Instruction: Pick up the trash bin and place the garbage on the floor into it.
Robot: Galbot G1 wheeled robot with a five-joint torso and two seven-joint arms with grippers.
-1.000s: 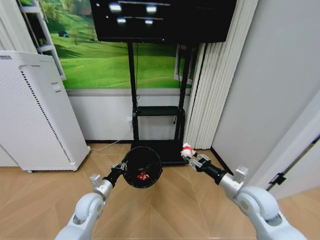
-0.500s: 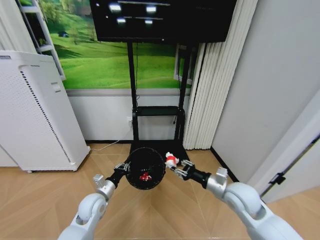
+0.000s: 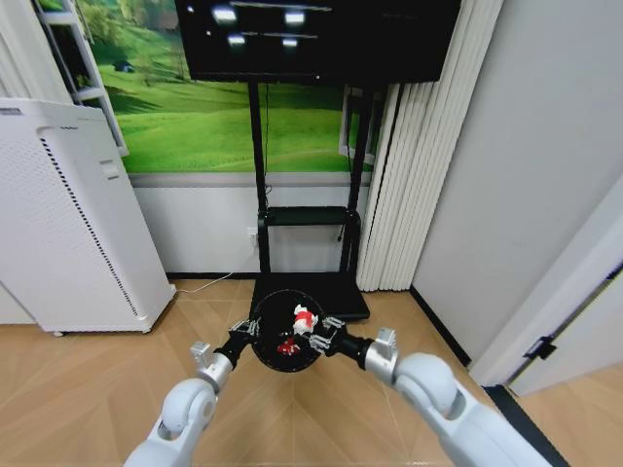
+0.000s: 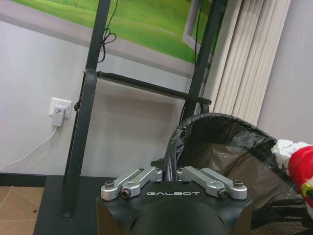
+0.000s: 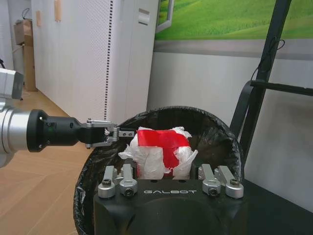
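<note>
Herringbone wood floor (image 3: 88, 389), grey wall to the right, green landscape mural behind.

Nearest, both arms reaching fwd and meeting low at centre. Left gripper (image 3: 245, 334) clamped on rim of the trash bin (image 3: 283, 342), holding it off the floor, mouth tipped toward the head cam; wrist view has fingers (image 4: 128, 179) pinched tight either side of the black liner edge. Right gripper (image 3: 321, 340) opening to release the red-and-white wad (image 3: 305, 319), parked right over the bin mouth, at or just inside the rim. Right wrist view confirms: wad (image 5: 160, 152) just past the opening jaws, dark bin interior directly behind it, left gripper (image 5: 113, 133) on the rim at the far side. One red wad (image 3: 283, 345) already lying inside on the bottom. Green bottle: not spotted.

Behind the bin: black TV stand (image 3: 304, 224) w/ base plate on the floor, screen above. White air purifier (image 3: 68, 214) far left, pleated curtain (image 3: 409, 175) right of the stand.

Risks, as judged:
- Release w/ wad too near the rim → bounce off the edge, back on the floor.
- Crumpled wrap snagging on a finger → no clean drop.
- Rim grip on thin liner/mesh only; nudge from right arm → bin twisting or slipping.
- Bin tilted, so contents could roll out if tipped further.
</note>
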